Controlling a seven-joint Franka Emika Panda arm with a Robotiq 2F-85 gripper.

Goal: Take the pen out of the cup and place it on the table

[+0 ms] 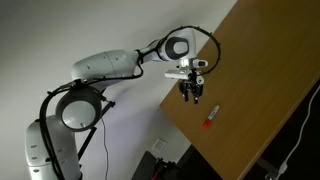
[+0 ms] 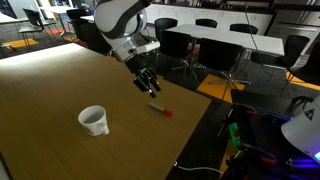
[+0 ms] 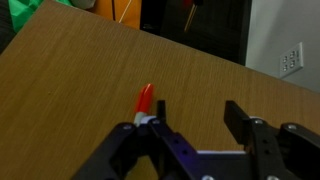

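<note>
The red-orange pen [image 2: 160,110] lies flat on the light-brown wooden table [image 2: 60,85], near its edge. It also shows in an exterior view [image 1: 210,119] and in the wrist view [image 3: 145,100]. The small white cup [image 2: 94,121] stands upright on the table, apart from the pen, and holds nothing that I can see. My gripper [image 2: 149,88] hangs open and empty well above the table, a little beside the pen. In the wrist view my gripper's fingers [image 3: 195,112] are spread wide with bare wood between them and the pen just outside the left finger.
The table edge [image 2: 200,110] drops off close to the pen. Black chairs [image 2: 220,55] and another table stand beyond it. Cables and gear [image 2: 255,135] lie on the floor. A white wall [image 1: 130,30] is behind the arm.
</note>
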